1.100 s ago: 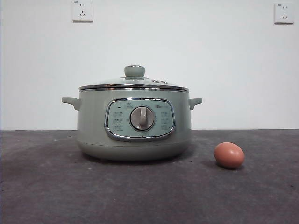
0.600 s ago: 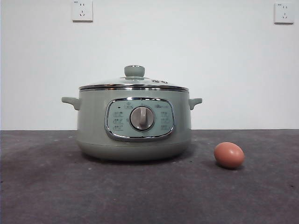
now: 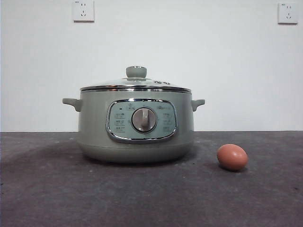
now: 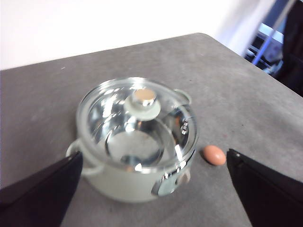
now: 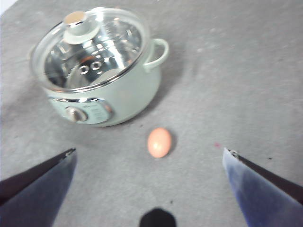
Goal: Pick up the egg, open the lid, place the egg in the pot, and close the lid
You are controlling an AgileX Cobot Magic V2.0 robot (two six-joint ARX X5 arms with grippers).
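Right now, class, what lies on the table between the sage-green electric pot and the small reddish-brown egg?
Nothing: only bare grey tabletop separates the sage-green electric pot from the small reddish-brown egg, seen in the front and right wrist views.

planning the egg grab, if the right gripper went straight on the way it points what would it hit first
Probably the egg: it lies almost centred between the open right gripper's fingers, with only bare table before it. The pot sits off to one side, beyond the egg. Depth is unclear, so it might touch the table first.
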